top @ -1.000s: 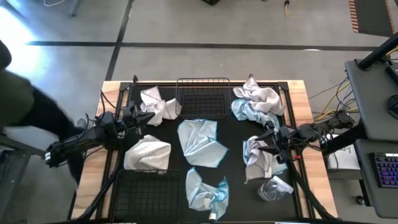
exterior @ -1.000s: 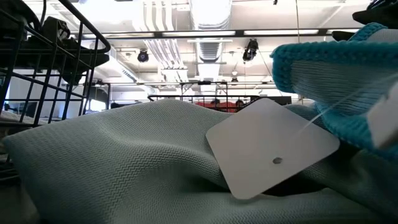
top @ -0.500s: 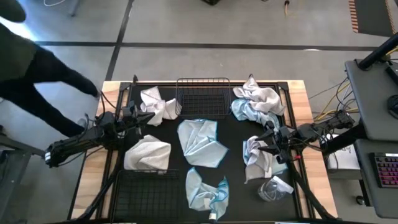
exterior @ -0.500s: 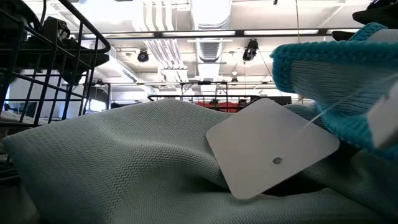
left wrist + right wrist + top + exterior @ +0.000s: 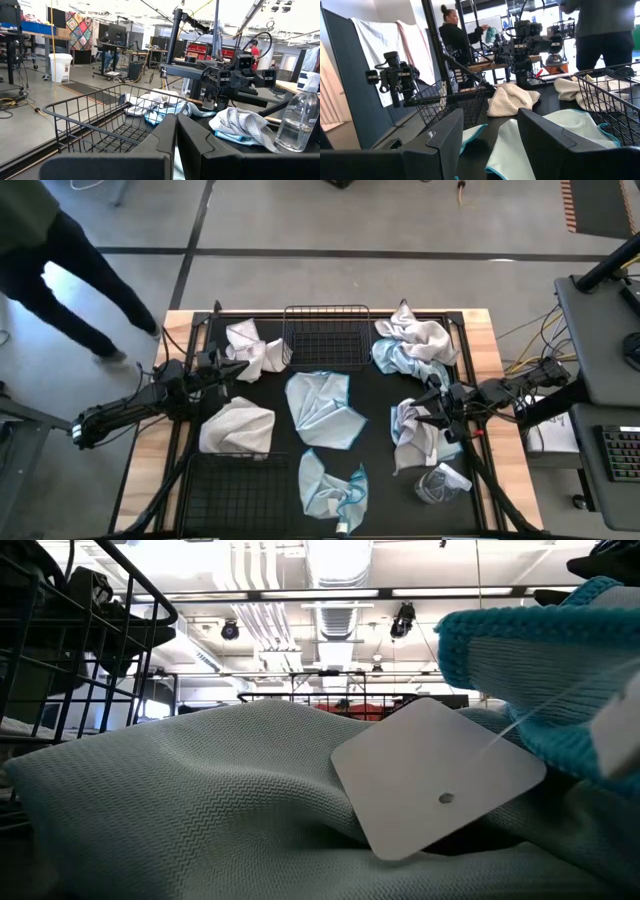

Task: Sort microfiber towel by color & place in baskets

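Note:
Several towels lie on the black mat (image 5: 375,385). White ones sit at the far left (image 5: 252,348) and the left (image 5: 238,427). Light blue ones lie in the centre (image 5: 322,408) and near centre (image 5: 332,485). A mixed white and blue heap (image 5: 410,345) is at the far right, and another mixed towel (image 5: 415,435) on the right. One basket (image 5: 325,338) stands at the far centre, the other (image 5: 232,490) at the near left. My left gripper (image 5: 228,367) is shut beside the far-left white towel. My right gripper (image 5: 428,408) is open over the right towel's far end.
A clear plastic bottle stands near the right towel. In the low view a light blue towel (image 5: 200,800) with a white tag (image 5: 435,780) fills the foreground. A person (image 5: 60,260) walks beyond the table's left far corner. People stand in the room beyond (image 5: 455,35).
Neither arm nor any towel has moved. The person beyond the table's left side has walked along the floor toward the far left.

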Controlling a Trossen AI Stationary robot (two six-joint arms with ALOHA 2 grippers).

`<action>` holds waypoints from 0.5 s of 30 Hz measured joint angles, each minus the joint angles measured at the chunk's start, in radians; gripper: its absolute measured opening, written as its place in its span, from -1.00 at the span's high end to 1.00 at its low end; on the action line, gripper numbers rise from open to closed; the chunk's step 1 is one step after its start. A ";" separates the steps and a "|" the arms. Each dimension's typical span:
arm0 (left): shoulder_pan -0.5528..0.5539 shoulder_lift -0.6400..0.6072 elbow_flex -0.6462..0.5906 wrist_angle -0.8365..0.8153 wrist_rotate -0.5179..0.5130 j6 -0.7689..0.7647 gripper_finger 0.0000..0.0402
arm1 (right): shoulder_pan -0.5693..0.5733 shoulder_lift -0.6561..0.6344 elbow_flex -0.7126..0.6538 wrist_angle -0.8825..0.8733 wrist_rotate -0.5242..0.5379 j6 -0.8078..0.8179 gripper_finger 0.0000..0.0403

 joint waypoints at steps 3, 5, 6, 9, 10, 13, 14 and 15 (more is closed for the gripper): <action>0.000 0.000 0.000 0.000 0.000 0.000 1.00 | 0.000 0.000 0.000 0.010 0.022 -0.001 0.09; 0.000 0.000 0.000 0.000 0.000 0.000 1.00 | 0.000 0.000 0.000 0.007 0.025 0.001 0.09; 0.000 0.000 0.000 0.000 0.000 0.000 1.00 | 0.000 0.000 0.000 0.007 0.024 0.001 0.09; 0.000 0.000 0.000 0.000 0.000 0.000 1.00 | 0.000 0.000 0.000 0.007 0.024 0.000 0.09; 0.000 0.000 0.000 0.000 0.000 0.000 1.00 | 0.000 0.000 0.000 0.007 0.024 0.000 0.09; 0.000 0.000 0.000 0.000 0.000 0.000 1.00 | 0.000 0.000 0.000 0.009 0.024 0.001 0.09; 0.000 0.000 0.000 0.000 0.000 0.000 1.00 | 0.000 0.000 0.000 0.010 0.024 0.002 0.09; 0.000 0.000 0.000 0.000 0.000 0.000 1.00 | 0.000 0.000 0.000 0.010 0.024 0.003 0.09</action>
